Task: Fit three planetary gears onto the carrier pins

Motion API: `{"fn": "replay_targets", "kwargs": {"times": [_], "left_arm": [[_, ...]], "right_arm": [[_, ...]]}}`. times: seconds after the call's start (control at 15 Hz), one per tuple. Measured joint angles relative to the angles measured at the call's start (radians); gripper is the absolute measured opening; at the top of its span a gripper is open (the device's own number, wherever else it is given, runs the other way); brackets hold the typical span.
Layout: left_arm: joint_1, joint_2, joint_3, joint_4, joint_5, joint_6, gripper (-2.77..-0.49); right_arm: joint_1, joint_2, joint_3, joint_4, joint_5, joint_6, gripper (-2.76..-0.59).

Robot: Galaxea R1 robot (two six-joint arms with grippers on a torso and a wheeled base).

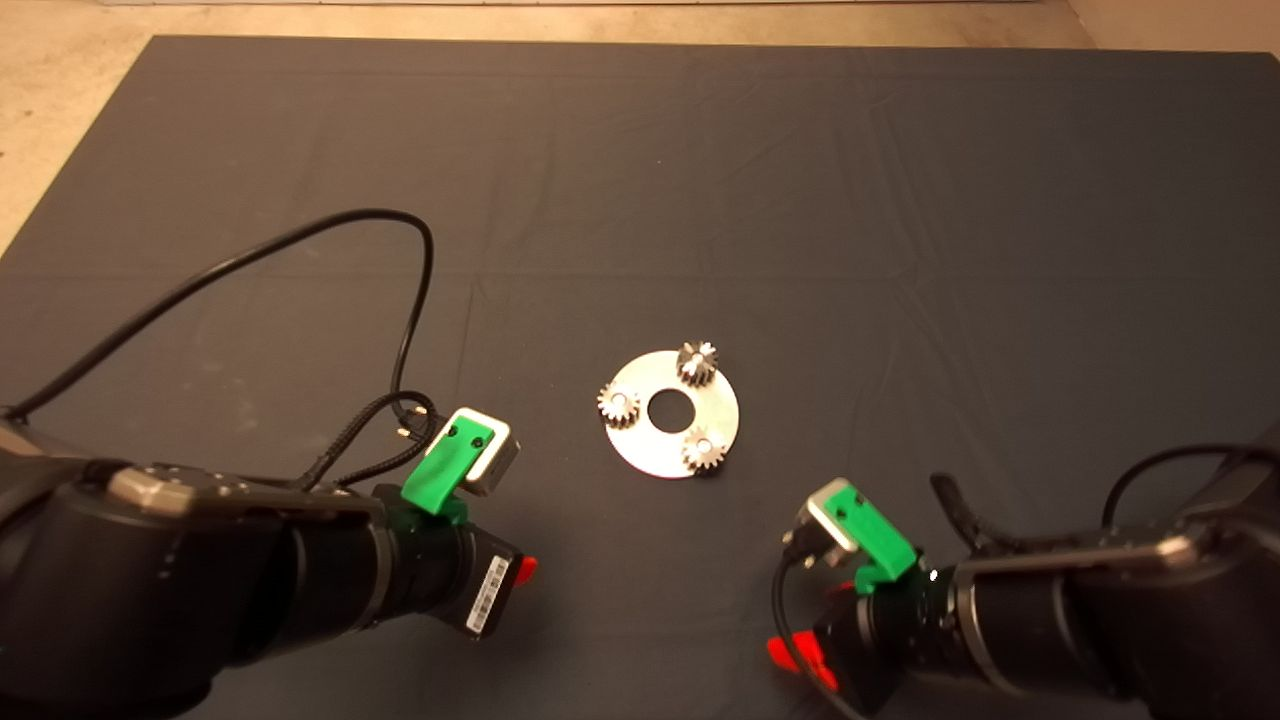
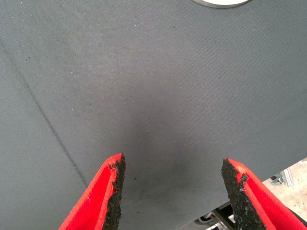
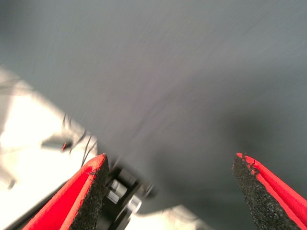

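A shiny round metal disc (image 1: 722, 412) with a large centre hole lies on the dark mat near its middle. Three small gears sit on it, over the carrier pins: a darker one (image 1: 697, 362) at the far side, a bright one (image 1: 619, 405) at the left, one (image 1: 704, 450) at the near right. The pins are hidden under the gears. My left gripper (image 2: 172, 189) is open and empty over bare mat, near left of the disc; the disc's rim (image 2: 220, 3) shows in its view. My right gripper (image 3: 170, 191) is open and empty near the mat's front edge, near right of the disc.
The dark mat (image 1: 900, 200) covers the table, with pale floor (image 1: 60, 90) beyond its far and left edges. A black cable (image 1: 405, 330) loops over the mat from the left arm. The right wrist view shows the mat's edge and bright floor (image 3: 29, 139) below.
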Motion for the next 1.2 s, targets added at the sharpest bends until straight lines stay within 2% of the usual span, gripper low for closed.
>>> {"fn": "replay_targets", "kwargs": {"times": [0.07,0.2,0.4,0.47,0.6,0.67,0.73,0.87,1.0,1.07,1.2], "left_arm": [[0.001,0.002,0.000,0.000,0.000,0.000,-1.93],[0.015,0.005,0.001,-0.002,0.000,-0.001,-1.93],[0.022,0.013,0.002,-0.004,0.000,-0.001,-1.93],[0.025,0.022,0.002,-0.004,0.000,-0.001,-1.93],[0.040,0.030,0.002,-0.004,-0.001,-0.001,-1.93],[0.048,0.030,0.002,-0.004,0.000,-0.001,-1.93],[0.064,0.030,0.002,-0.004,0.001,-0.001,-1.93],[0.116,0.034,0.002,0.000,0.000,-0.001,-1.93],[0.167,0.039,0.002,0.020,0.000,-0.001,-1.93],[0.185,0.039,0.002,0.034,0.000,-0.001,-1.93],[0.200,0.044,0.002,0.055,0.000,-0.001,-1.93]], "right_arm": [[-0.015,0.012,0.000,-0.008,0.001,-0.012,-1.44],[-0.014,0.025,0.000,-0.030,0.000,-0.026,-1.44],[-0.013,0.038,0.000,-0.037,0.000,-0.037,-1.44],[0.000,0.038,0.000,-0.037,0.000,-0.038,-1.44],[0.047,0.038,0.000,-0.037,-0.002,-0.041,-1.44],[0.059,0.038,0.000,-0.037,-0.002,-0.041,-1.44],[0.064,0.040,0.000,-0.037,-0.002,-0.041,-1.44],[0.066,0.041,0.000,-0.037,-0.001,-0.041,-1.44],[0.068,0.041,0.000,-0.036,-0.002,-0.041,-1.44],[0.074,0.041,0.000,-0.036,-0.001,-0.041,-1.44],[0.081,0.040,0.000,-0.036,-0.001,-0.041,-1.44]]}}
